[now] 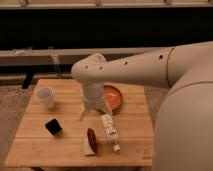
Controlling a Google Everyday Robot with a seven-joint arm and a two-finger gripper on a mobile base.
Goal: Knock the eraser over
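- Hovering above the middle of the desk [132,135], my gripper [95,115] points downward with its two fingers spread apart, pinching nothing.
- Eraser [53,126]: a small black block on the near-left part of the desk. It lies left of my gripper and apart from it, and nothing touches it.
- White cup [45,96]: stands on the far-left part of the desk, beyond the eraser, near it but not in contact.
- Brown-topped white wedge [91,141] and white bottle [110,131]: lie toward the near edge, right of the eraser and just nearer than my gripper.
- Orange dish [116,97]: sits just right of my gripper and slightly farther back, partly hidden by my wrist.
- Progress: I judge the task to be at the approach stage. The eraser appears to rest undisturbed on the desk, and I have made no contact with it.
- Remaining: bring my gripper left and nearer, set a finger against the block's side, and push until it topples.
- Caution: the cup and the wedge flank the eraser, so the sweep should pass between them.
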